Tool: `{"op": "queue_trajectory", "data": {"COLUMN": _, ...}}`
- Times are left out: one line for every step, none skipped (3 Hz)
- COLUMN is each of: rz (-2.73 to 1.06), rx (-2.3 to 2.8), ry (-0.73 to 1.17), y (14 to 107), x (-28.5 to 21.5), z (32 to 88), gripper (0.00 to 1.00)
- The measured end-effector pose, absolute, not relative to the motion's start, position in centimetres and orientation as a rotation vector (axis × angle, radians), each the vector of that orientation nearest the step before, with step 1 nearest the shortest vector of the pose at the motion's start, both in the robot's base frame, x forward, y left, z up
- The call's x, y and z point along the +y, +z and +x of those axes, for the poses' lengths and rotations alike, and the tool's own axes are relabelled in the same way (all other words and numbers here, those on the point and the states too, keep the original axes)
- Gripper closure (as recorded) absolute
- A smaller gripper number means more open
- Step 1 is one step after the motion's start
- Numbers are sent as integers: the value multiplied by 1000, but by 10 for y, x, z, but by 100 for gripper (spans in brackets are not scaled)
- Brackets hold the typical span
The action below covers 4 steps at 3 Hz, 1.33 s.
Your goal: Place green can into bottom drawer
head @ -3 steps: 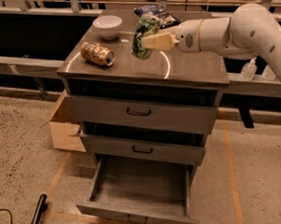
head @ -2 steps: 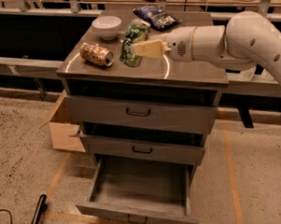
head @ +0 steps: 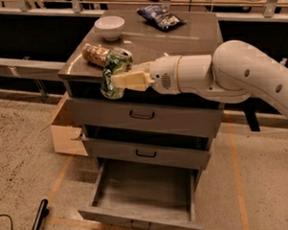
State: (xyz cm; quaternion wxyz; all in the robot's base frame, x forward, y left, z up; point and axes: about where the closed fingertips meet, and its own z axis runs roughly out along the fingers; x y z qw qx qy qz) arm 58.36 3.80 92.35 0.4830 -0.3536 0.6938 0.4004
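Before the cabinet front, gripper [head: 115, 81] seemingly clamping tilted green can [head: 114, 72], arm level

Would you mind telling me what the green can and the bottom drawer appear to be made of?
Green can: likely thin metal, with a glossy printed body and silvery top. It is held tilted in the gripper before the cabinet's top edge. Bottom drawer: probably laminate or painted wood, matte grey with faint grain streaks on its open floor.
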Motion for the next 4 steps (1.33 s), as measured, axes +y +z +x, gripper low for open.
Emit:
{"op": "queue_trajectory", "data": {"rz": -944, "rx": 1746, "ry": 841, "y": 885, "x": 56, "z": 564, "gripper": 100}}
{"op": "queue_trajectory", "data": {"rz": -1003, "rx": 1812, "ry": 692, "y": 834, "x": 66, "z": 556, "gripper": 100}}
{"op": "queue_trajectory", "data": {"rz": -1024, "rx": 1894, "ry": 622, "y": 790, "x": 76, "z": 538, "gripper": 100}}
{"op": "queue_trajectory", "data": {"rz": -1029, "rx": 1907, "ry": 626, "y": 782, "x": 78, "z": 532, "gripper": 100}}
